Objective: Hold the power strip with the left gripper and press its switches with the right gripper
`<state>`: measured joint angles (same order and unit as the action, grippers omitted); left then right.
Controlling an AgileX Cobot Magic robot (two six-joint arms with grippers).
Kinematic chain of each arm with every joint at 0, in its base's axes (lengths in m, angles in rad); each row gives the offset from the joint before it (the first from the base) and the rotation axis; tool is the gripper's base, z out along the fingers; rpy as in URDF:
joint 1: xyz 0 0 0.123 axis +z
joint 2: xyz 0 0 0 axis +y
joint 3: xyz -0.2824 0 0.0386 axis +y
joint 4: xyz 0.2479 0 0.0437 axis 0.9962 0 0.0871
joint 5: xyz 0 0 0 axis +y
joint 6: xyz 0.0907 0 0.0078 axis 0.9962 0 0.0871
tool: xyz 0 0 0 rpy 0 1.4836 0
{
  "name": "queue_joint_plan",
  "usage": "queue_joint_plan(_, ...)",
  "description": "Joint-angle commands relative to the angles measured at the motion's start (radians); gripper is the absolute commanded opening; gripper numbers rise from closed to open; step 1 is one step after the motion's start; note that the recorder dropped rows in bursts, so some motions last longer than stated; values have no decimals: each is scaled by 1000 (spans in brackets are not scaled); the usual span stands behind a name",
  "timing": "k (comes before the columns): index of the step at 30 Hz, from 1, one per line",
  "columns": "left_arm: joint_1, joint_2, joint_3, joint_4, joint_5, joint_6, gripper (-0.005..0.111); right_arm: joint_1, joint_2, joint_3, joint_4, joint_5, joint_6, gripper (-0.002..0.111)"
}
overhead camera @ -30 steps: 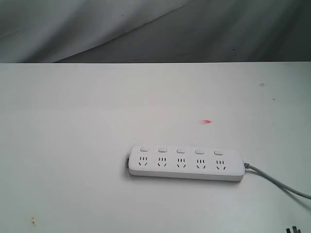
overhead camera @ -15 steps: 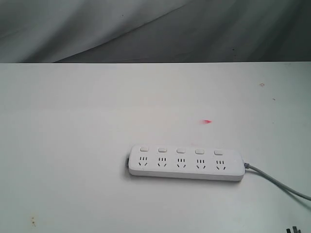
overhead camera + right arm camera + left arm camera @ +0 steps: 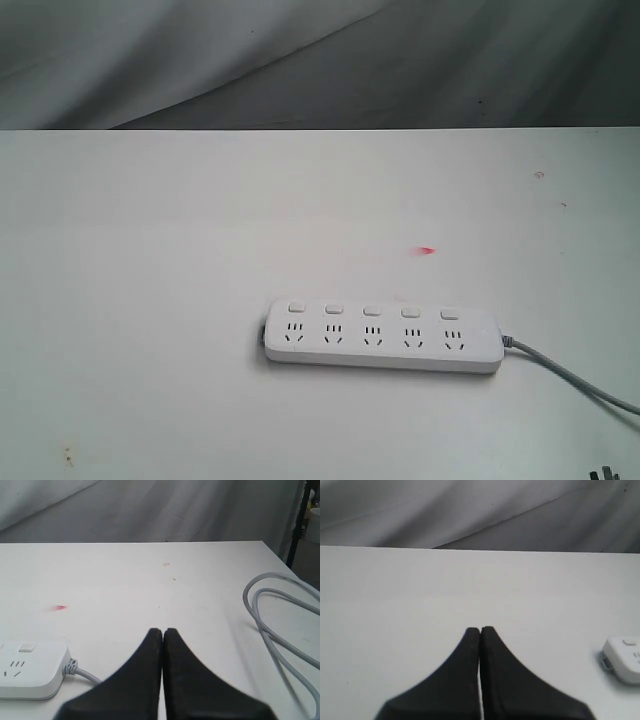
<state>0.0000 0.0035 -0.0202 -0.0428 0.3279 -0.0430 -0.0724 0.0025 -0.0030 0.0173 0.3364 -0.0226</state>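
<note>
Nothing has moved over the past second: the single power strip [image 3: 382, 338] lies where it lay, flat on the white table [image 3: 150, 250], toward 5 o'clock from the tabletop's centre in the exterior view, with neither arm touching it. The left gripper [image 3: 480, 630] has its two black fingers clenched together on nothing, poised over bare table, well apart from the strip's rounded end. Along the strip run five socket groups, and at 12 o'clock of each sits one of the five small white switches [image 3: 372, 311]. One small red mark [image 3: 427, 251] shows at 1 o'clock from the strip. One grey cord [image 3: 570, 372] leaves the strip's 3 o'clock end and trails toward 4 o'clock. The right gripper [image 3: 163, 631] is likewise clenched and empty, above the table near the cord end.
</note>
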Motion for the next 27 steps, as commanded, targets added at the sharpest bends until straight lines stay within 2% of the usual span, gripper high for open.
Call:
queue_joint_plan(1,0,-3,-133,-32,-17,16,1,-9,-3,3,1,-7,2,0)
queue_joint_plan(7,0,91,-386,-29,61,208,1,-9,-3,3,1,-7,2,0)
queue_joint_plan(11,0,221,-555,-29,163,210,1,-9,-3,3,1,-7,2,0)
queue_joint_plan(16,0,392,-751,-29,211,210,1,-9,-3,3,1,-7,2,0)
queue_joint_plan(20,0,568,-957,-33,320,280,1,-9,-3,3,1,-7,2,0)
queue_joint_plan(24,1,693,-1093,-150,405,472,1,-9,-3,3,1,-7,2,0)
queue_joint_plan(27,1,757,-1150,-283,445,623,1,-9,-3,3,1,-7,2,0)
